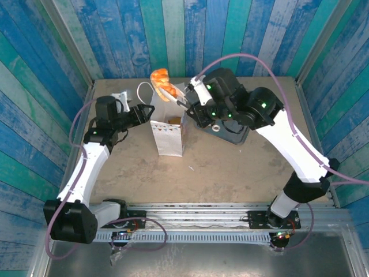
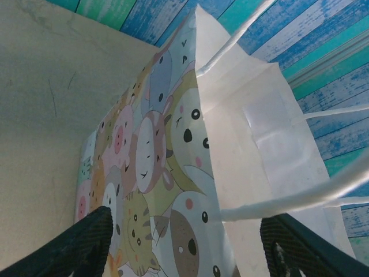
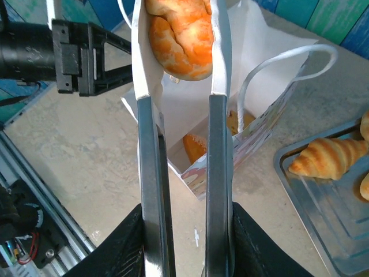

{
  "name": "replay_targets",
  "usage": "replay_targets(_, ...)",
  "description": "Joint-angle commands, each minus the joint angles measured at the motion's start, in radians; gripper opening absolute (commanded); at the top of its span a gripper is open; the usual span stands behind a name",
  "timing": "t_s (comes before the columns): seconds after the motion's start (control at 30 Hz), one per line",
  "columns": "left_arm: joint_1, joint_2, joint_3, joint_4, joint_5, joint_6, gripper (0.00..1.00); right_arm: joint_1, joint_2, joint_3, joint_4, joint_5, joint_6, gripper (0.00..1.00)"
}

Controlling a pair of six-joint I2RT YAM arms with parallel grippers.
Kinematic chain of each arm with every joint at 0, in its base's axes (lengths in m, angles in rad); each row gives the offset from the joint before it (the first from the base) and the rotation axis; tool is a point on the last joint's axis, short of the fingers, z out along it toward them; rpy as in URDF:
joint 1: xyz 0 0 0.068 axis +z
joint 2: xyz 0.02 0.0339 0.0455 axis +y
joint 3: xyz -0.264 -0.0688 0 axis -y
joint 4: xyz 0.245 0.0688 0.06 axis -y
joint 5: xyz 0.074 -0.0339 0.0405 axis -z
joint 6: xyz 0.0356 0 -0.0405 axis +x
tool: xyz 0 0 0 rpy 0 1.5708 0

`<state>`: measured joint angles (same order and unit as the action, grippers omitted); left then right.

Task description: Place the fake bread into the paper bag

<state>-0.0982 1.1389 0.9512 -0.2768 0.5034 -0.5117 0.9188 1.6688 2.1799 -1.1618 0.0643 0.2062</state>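
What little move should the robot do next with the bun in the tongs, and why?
Probably ease the bun down toward the bag's open top. The right pincer squeezes the tongs, which clamp the bun up above the open bag, not yet inside it. The left pincer stands open with a finger on each side of the bag's wall, ready to steady it.

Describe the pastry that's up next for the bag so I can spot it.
Find the white paper bag standing mid-table. Metal tongs reach above it, and the orange-brown pastry is pinched between their tips. Unlike the pieces in the bag or the croissant on the tray, it hangs in the air.
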Motion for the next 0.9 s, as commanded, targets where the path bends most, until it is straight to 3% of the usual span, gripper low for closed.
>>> replay_targets(0.0, -0.002, 0.013, -0.016, 0.051, 0.013, -0.003, 0.64, 0.019, 0.029, 0.049, -0.004, 0.028, 0.003, 0.35)
replay_targets(0.17, -0.002, 0.010, -0.033, 0.054, 0.010, -0.001, 0.55, 0.028, 0.091, 0.080, -0.044, 0.073, 0.003, 0.35)
replay_targets(0.57, -0.002, -0.008, -0.045, 0.055, -0.012, -0.004, 0.53, 0.029, 0.186, 0.127, -0.146, 0.142, 0.013, 0.35)
replay_targets(0.87, -0.001, -0.014, -0.046, 0.047, -0.026, -0.003, 0.45, 0.029, 0.217, 0.130, -0.199, 0.163, 0.018, 0.36)
